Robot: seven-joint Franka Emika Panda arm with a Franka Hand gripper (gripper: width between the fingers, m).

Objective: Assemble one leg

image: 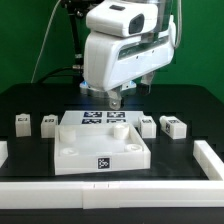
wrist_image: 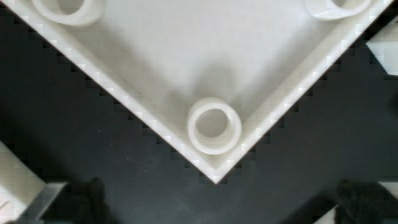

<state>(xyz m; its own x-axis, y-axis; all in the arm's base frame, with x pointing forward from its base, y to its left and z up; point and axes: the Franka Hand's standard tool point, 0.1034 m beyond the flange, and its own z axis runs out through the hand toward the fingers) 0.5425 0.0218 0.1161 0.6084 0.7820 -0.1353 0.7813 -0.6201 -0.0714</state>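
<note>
Four small white legs with tags lie on the black table: two at the exterior view's left (image: 22,122) (image: 47,123) and two at its right (image: 147,125) (image: 172,127). The wide white square plate (image: 85,150) with round corner sockets lies in the middle. My gripper (image: 113,100) hangs just off the plate's near right corner, away from every leg. In the wrist view one plate corner (wrist_image: 169,70) with a round socket (wrist_image: 214,125) lies just ahead of the gripper (wrist_image: 217,205). Its dark fingers (wrist_image: 80,205) stand wide apart with nothing between them.
The marker board (image: 103,120) lies just behind the plate. Low white rails border the table at the front (image: 110,190) and at the exterior view's right (image: 210,155). A white edge (wrist_image: 15,185) shows beside one finger in the wrist view.
</note>
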